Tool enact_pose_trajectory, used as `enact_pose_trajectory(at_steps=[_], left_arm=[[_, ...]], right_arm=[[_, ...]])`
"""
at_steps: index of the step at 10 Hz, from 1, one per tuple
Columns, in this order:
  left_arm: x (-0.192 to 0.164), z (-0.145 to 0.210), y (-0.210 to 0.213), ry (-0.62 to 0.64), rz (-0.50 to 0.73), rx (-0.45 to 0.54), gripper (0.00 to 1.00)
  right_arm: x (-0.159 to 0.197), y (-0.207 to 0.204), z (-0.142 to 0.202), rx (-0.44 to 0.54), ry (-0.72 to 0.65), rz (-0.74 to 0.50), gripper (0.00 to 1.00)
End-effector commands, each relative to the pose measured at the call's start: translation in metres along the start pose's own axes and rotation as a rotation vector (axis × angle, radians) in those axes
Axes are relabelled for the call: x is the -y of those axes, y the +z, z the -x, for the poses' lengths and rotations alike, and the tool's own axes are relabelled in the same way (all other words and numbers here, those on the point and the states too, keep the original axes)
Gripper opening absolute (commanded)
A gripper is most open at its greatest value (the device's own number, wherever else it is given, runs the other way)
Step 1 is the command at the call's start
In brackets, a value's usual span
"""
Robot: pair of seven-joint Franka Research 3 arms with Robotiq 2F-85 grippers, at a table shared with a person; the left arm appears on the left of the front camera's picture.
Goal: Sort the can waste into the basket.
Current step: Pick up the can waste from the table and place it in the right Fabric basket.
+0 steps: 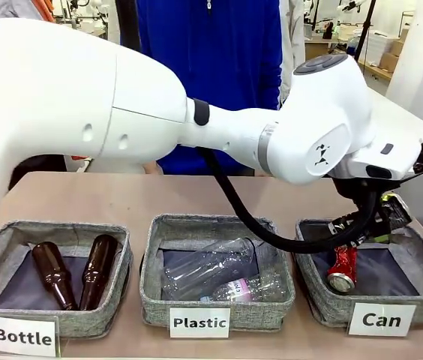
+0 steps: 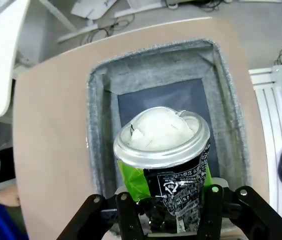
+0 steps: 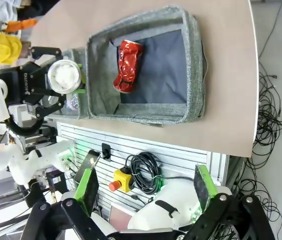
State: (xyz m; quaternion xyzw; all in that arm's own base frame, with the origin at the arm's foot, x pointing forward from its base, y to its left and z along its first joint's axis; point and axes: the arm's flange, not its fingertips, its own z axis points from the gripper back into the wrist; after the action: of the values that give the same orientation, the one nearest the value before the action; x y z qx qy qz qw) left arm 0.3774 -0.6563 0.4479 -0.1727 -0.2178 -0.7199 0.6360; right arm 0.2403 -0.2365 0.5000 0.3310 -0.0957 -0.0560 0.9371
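Your left gripper (image 2: pixel 173 220) is clamped on the dark crushed can (image 2: pixel 163 160) above the "Can" basket (image 2: pixel 98 150), near its far edge. It looks light, thin-walled, easily dented; hold its lower body. Your right gripper (image 3: pixel 146 195) stands apart, empty. The red can (image 3: pixel 127 66) lies inside.

Robotics lab: cables (image 3: pixel 143 172), emergency-stop button (image 3: pixel 115 185), cluttered benches (image 1: pixel 376 45) behind.
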Motion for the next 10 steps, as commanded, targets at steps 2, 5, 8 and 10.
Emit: enact_pose_trajectory(at_steps=[2,5,8,10], left_arm=[[-0.005,-0.014,0.008,0.014,0.011,-0.012,0.6],[-0.003,-0.012,0.009,0.036,0.015,-0.002,1.0],[0.0,-0.01,0.018,0.043,-0.002,0.003,1.0],[-0.004,0.005,0.045,0.112,0.014,-0.057,1.0]], right_arm=[[-0.001,0.002,-0.002,0.011,-0.004,-0.008,1.0],[-0.001,0.002,-0.002,0.011,-0.004,-0.008,1.0],[-0.001,0.002,-0.002,0.011,-0.004,-0.008,1.0],[-0.001,0.002,-0.002,0.011,-0.004,-0.008,1.0]])
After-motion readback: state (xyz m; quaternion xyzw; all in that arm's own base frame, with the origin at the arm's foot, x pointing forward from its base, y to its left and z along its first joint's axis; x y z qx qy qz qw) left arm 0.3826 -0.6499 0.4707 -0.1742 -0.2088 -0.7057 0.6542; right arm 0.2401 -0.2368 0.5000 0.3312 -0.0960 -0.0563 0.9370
